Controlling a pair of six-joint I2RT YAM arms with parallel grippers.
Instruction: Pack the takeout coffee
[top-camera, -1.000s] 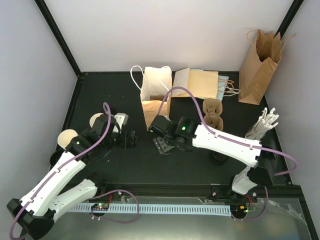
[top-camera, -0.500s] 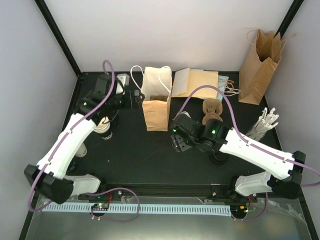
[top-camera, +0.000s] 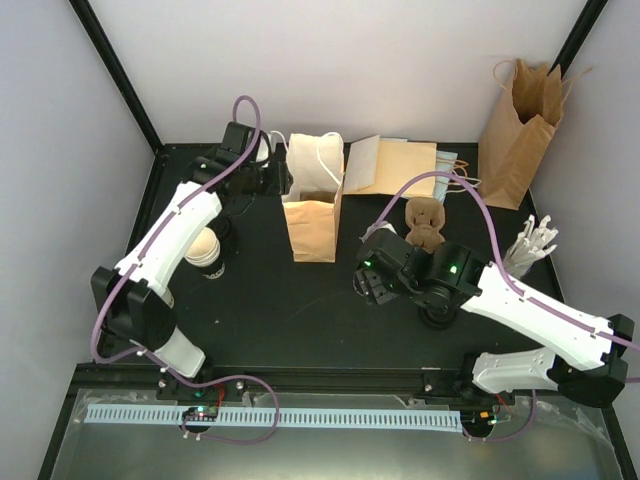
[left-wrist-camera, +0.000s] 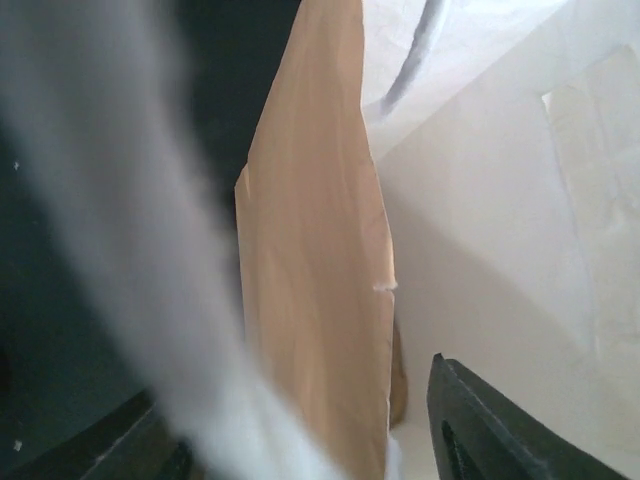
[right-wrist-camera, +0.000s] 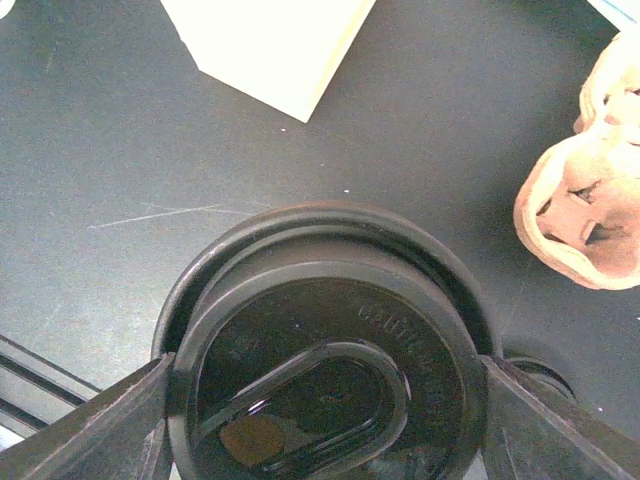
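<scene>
Takeout coffee (right-wrist-camera: 330, 380) sits dead centre under my right wrist camera: round black lid, oval sip plug, raised lettering on the top that starts CAUTI, the rest not legible to me. Right pincer (top-camera: 374, 283) is clamped on it, one finger flat against each side of the lid. The cup is low at mid-bench, between the open bag (top-camera: 312, 225) and the pulp carrier (top-camera: 425, 222); I can't tell whether it stands on the bench (top-camera: 270, 310) or hangs just off it. Second cup (top-camera: 205, 248), cream, is on the left side, partly hidden by the left arm. The black lid of a third cup (top-camera: 437, 318) shows under the right forearm. Left pincer (top-camera: 276, 180) is up at the open bag's left rim. In its wrist view the fingers (left-wrist-camera: 480, 430) stand apart with the bag wall between them, but a white blur covers much of the frame and I can't tell if they pinch the paper. The open bag stands upright, tan outside, white inside, with white handles. Flat bags (top-camera: 395, 165) lie behind it, and another tan bag (top-camera: 518, 125) stands in the far right corner. White plastic bundle (top-camera: 530, 245) near the right edge, kind unclear. Bench is matte black with fine scratches; plain white walls, black frame posts (top-camera: 120, 80) in the corners.
</scene>
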